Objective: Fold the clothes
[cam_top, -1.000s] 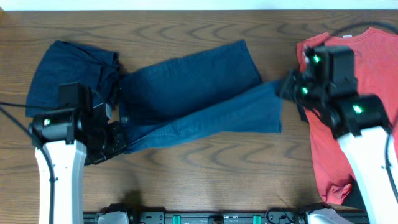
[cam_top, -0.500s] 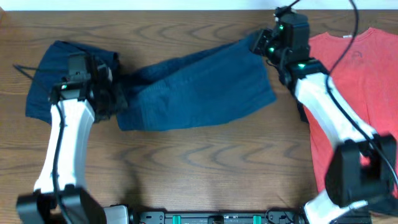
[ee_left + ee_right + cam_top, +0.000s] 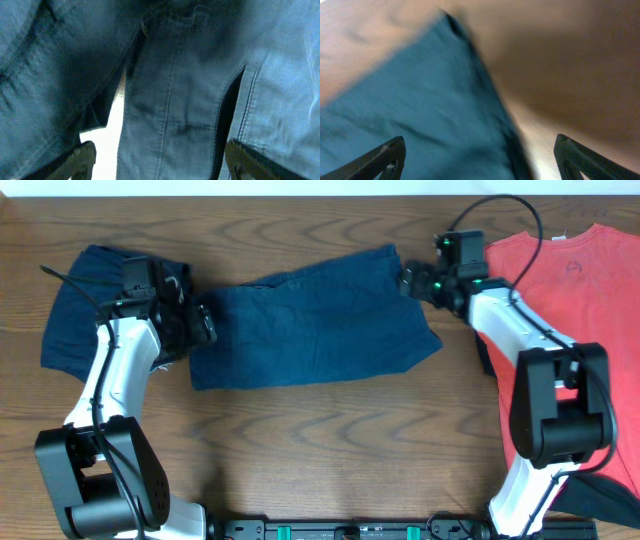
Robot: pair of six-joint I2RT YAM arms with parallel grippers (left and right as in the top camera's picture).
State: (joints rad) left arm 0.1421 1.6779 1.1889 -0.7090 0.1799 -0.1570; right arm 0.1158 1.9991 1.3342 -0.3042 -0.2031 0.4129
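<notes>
Jaws wide apart on left end effector (image 3: 160,156) and right end effector (image 3: 479,148), over navy shorts (image 3: 310,320).

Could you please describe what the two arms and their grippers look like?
Both arms have white links joined by black cylindrical joints. The right arm shows small green lights near its wrist, with a black cable looping above it; the left arm trails a thin black cable. The fingers are dark.

A robot lab bench: wood-grain table (image 3: 330,450), cabled arms (image 3: 520,320).
</notes>
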